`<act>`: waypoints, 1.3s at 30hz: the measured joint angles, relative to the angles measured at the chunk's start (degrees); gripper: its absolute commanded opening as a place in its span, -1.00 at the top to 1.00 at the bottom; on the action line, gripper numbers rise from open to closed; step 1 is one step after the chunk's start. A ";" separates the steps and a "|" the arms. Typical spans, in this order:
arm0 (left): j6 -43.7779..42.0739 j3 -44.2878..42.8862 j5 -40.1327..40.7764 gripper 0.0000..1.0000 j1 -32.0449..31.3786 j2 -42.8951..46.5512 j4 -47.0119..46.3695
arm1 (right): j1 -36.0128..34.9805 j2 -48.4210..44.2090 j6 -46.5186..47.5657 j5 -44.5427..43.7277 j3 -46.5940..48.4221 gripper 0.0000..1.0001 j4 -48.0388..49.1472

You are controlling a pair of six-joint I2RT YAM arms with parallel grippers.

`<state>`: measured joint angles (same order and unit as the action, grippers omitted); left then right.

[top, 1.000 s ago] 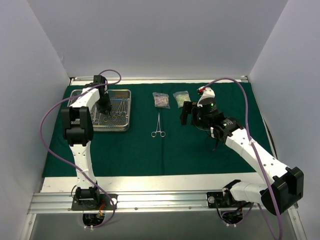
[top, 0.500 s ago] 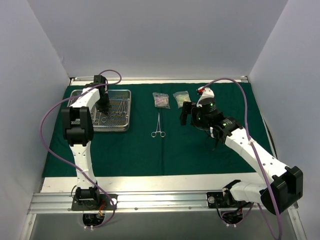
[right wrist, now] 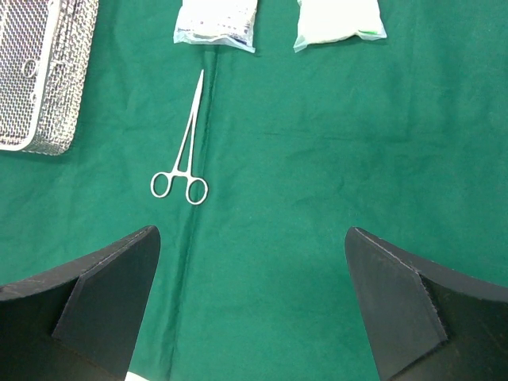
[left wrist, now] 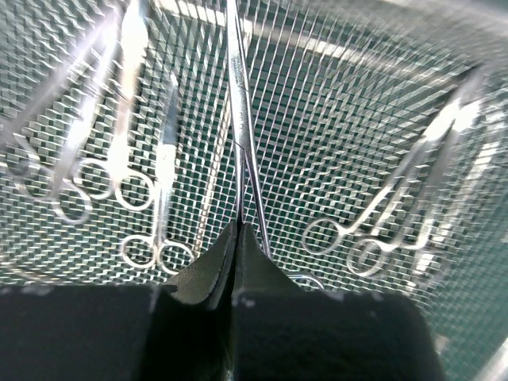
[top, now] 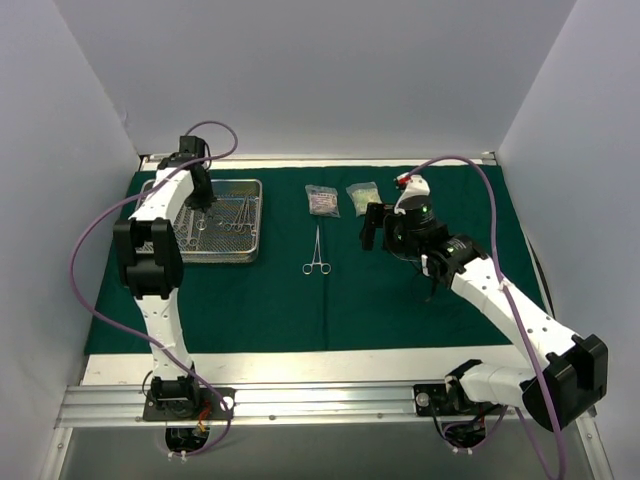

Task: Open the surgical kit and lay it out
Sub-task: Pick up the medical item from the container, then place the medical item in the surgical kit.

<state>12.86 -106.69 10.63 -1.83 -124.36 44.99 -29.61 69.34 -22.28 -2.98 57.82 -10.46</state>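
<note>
- The green cloth (top: 330, 300) lies unfolded and flat across the surface, so it serves as the field on which the kit gets set out.
- The wire-mesh tray (top: 225, 257) sits at the far left corner of the cloth, and most of the instruments are in it.
- The left gripper (left wrist: 238, 230) reaches down into the tray with its fingers pressed together on one clamp (left wrist: 236, 103). It pinches only one of the two shanks where they begin to spread toward the handles, and the tips point away to the far side. Holding near the handle end probably keeps the thin tips free for setting down.
- I cannot tell whether this clamp has cleared the mesh.
- More clamps lie flat on the mesh: a cluster on the left (left wrist: 119, 175) and a pair on the right (left wrist: 397, 206), rings toward the camera. The blur hides an exact count.
- One laid-out clamp (right wrist: 185, 151) rests alone on the cloth mid-surface, rings near and tips far, well apart from the tray. It likely marks the start of a row.
- Two clear pouches, the left pouch (right wrist: 216, 20) and the right pouch (right wrist: 337, 20), lie side by side just beyond that clamp's tips, already out of the tray.
- The right gripper (right wrist: 252, 238) hovers over bare cloth right of centre with its fingers spread wide and holding nothing, apparently waiting its turn.
- The layout looks partly done.
</note>
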 measured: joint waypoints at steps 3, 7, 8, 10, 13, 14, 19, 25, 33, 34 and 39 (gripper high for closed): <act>0.07 -1.05 0.09 0.95 0.00 2.82 0.00 | 0.00 -0.61 0.00 0.00 0.00 -0.94 -0.02; 0.55 -1.92 0.33 0.95 -0.59 6.34 0.72 | 0.00 -1.49 0.02 -0.02 0.00 -0.94 -0.02; 0.94 -2.08 0.50 0.95 -1.03 7.13 1.16 | 0.00 -1.73 0.02 0.00 0.00 -0.94 -0.04; 1.75 -2.08 1.09 0.95 -2.64 8.55 2.10 | 0.00 -2.19 0.02 -0.02 0.04 -0.94 -0.07; 3.32 -2.08 1.90 0.95 -7.26 10.12 3.45 | 0.00 -2.84 0.02 -0.02 0.33 -0.94 -0.07; 4.24 -2.08 2.16 0.95 -9.81 10.49 3.82 | 0.00 -3.19 0.02 -0.02 0.37 -0.94 -0.09; 9.22 -2.10 2.38 0.95 -23.34 10.69 5.51 | 0.00 -5.11 0.00 -0.90 0.37 -0.97 -0.66; 15.02 -5.64 2.45 0.95 -35.19 7.41 7.63 | 0.00 -8.22 -0.37 -5.92 0.37 -0.99 -2.54; 21.03 -13.79 2.93 0.95 -43.08 -3.13 8.33 | 0.42 -13.07 -3.34 -16.35 0.24 -0.99 -7.96; 21.55 -14.64 2.93 0.95 -43.85 -4.61 8.33 | 0.44 -13.44 -3.69 -17.11 0.20 -0.99 -8.55; 23.39 -16.04 3.13 0.95 -46.07 -9.22 8.33 | 0.70 -15.13 -4.85 -18.80 -0.52 -0.99 -10.36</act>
<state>36.25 -122.74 13.76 -47.90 -133.58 53.32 -28.91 54.22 -27.14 -21.78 57.30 -20.82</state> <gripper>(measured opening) 0.032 0.995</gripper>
